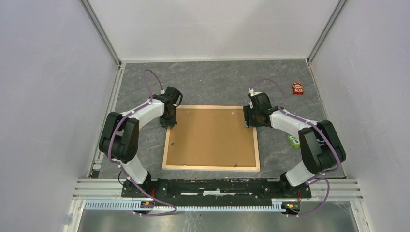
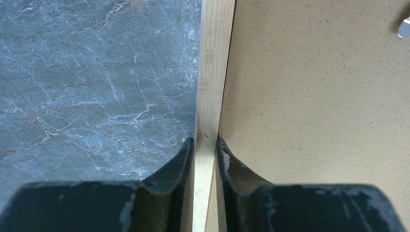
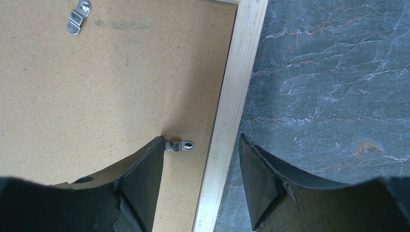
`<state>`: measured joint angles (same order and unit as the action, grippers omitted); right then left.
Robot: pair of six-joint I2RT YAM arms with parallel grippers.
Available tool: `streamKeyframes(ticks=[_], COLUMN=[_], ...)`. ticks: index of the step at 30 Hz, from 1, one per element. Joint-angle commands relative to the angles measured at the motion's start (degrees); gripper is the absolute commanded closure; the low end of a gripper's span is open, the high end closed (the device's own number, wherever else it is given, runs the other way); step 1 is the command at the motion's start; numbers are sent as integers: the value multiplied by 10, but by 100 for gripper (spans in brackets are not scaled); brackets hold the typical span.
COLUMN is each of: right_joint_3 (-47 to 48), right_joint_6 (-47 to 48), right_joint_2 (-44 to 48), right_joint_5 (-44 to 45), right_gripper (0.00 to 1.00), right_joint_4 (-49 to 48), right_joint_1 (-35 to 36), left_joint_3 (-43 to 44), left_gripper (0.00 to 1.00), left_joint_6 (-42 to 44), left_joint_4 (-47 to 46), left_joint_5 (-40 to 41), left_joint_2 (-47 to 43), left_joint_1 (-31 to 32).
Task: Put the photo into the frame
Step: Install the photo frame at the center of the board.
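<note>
The frame (image 1: 211, 167) of pale wood lies flat in the middle of the table, back side up, with a brown backing board (image 1: 211, 137) filling it. The photo is hidden. My left gripper (image 1: 169, 118) is at the frame's left side. In the left wrist view the left gripper (image 2: 205, 142) is shut on the frame's left rail (image 2: 212, 72), one finger on each side. My right gripper (image 1: 249, 121) stands open over the right rail (image 3: 237, 87). The right gripper (image 3: 200, 137) has one finger over the board beside a metal clip (image 3: 180, 145) and the other finger over the table.
A small red object (image 1: 298, 88) lies at the back right of the marbled table. A green one (image 1: 293, 140) sits beside the right arm. A second metal clip (image 3: 77, 17) is on the board. Grey walls close in the table on three sides.
</note>
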<state>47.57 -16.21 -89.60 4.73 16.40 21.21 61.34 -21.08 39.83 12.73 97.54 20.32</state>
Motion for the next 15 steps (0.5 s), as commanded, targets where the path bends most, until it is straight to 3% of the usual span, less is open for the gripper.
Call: streamKeyframes(ticks=[1,5,15], right_joint_3=[16,19,-13], right_joint_6=[16,19,62], right_joint_2=[-28,-20,30], right_joint_5=[42,42,67], right_gripper=[38,48,51], right_joint_4=[55,65,113], right_joint_1=[2,3,3], left_joint_3=[13,10,8], left_gripper=[98,98,98], left_joint_6=[-2,-2,-11], left_joint_4=[-24,-22,-20], left_joint_5=[-23,-18,8], left_joint_2=[-6,-10,-14], left_joint_1=[-2,-2,-1])
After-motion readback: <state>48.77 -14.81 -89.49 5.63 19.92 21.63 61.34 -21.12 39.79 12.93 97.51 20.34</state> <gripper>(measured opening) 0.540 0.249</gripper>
